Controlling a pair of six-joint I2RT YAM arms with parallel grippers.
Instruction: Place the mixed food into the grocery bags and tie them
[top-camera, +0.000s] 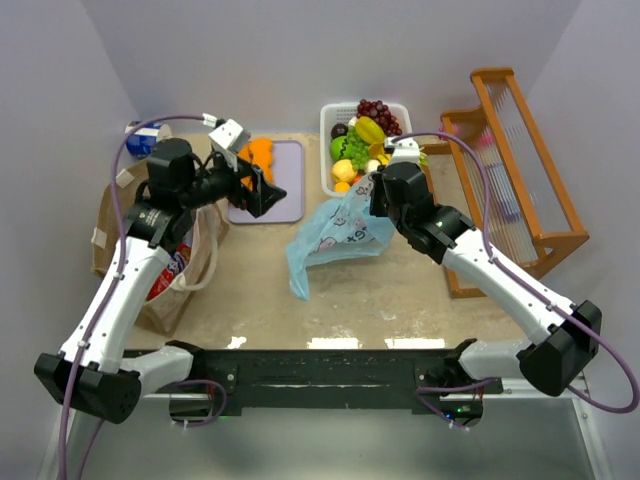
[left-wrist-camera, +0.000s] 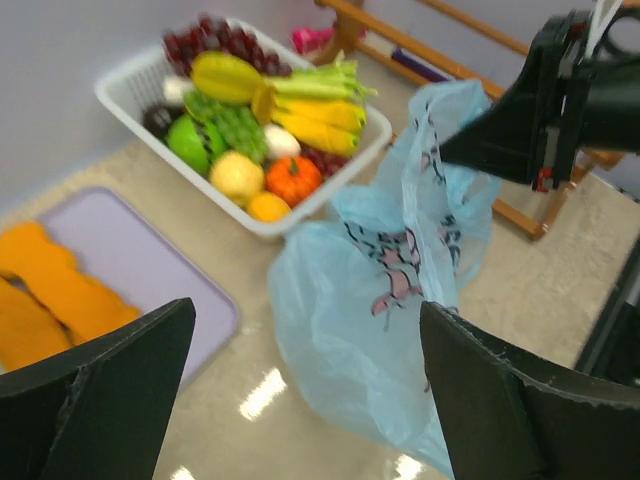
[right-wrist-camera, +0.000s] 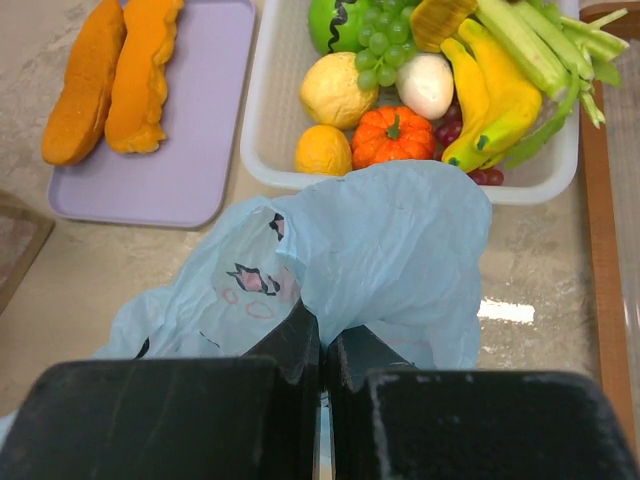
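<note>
Folds of blue bag (right-wrist-camera: 400, 230) seemingly hide right gripper (right-wrist-camera: 322, 345) tips.

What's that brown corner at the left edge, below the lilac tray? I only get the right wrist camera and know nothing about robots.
Observer: It belongs to a brown paper bag with white handles, lying at the far left.
Operator: And where is the other arm's tool?
Observer: The left tool hangs open by the lilac tray, pointing toward the light-blue plastic bag.
</note>
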